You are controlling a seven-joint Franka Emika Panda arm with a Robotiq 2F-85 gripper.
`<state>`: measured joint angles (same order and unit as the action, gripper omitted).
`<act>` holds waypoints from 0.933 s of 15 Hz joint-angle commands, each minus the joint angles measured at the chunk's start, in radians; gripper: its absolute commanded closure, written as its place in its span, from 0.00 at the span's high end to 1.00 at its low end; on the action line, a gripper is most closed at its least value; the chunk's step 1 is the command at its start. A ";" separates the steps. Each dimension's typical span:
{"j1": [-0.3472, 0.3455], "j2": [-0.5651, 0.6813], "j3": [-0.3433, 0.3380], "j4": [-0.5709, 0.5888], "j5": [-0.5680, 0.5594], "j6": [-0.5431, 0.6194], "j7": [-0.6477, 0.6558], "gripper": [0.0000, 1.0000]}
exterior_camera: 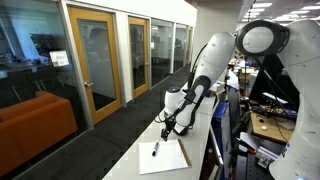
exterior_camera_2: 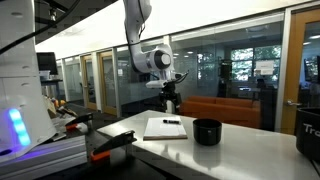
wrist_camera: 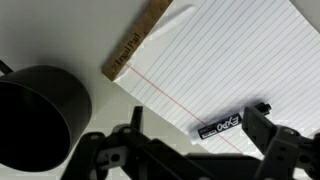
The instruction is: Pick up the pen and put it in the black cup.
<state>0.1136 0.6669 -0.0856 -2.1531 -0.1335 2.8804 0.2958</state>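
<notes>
Spanning both exterior views, a long white counter (exterior_camera: 125, 165) (exterior_camera_2: 240, 140) carries every item listed. White Franka arm (exterior_camera: 215, 60) (exterior_camera_2: 135, 20): bent over the counter, wrist pointing down. Lined paper pad (exterior_camera: 168, 157) (exterior_camera_2: 160, 130) (wrist_camera: 220, 60): white sheets with a brown binding strip (wrist_camera: 135, 42), lying flat near one end of the counter and close to its long edge in an exterior view. Black cup (exterior_camera_2: 207, 131) (wrist_camera: 40, 115): squat, wide mouth up, standing on bare counter just beside the pad and apart from it; cannot be made out in the exterior view along the counter's length. End effector (exterior_camera: 170, 126) (exterior_camera_2: 170, 101) (wrist_camera: 197, 125): dark, hovering above the pad, released, fingers (wrist_camera: 262, 130) spread wide with nothing between them. Pen (exterior_camera: 155, 150) (exterior_camera_2: 172, 121) (wrist_camera: 230, 123): short, dark, with pale lettering, lying flat on the pad close to one of its edges; in the wrist view it lies below the open fingers, untouched.
</notes>
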 commanded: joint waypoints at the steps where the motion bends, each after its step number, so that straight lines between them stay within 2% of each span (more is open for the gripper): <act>1: 0.044 0.027 -0.039 0.026 0.038 0.035 -0.002 1.00; 7: 0.095 0.038 -0.092 0.034 0.051 0.036 0.020 1.00; 8: 0.134 0.133 -0.091 0.159 0.064 -0.002 0.061 1.00; 11: 0.194 0.226 -0.110 0.301 0.074 -0.048 0.129 1.00; 14: 0.226 0.319 -0.121 0.434 0.093 -0.092 0.171 1.00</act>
<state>0.3064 0.9086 -0.1743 -1.8380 -0.0698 2.8501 0.4397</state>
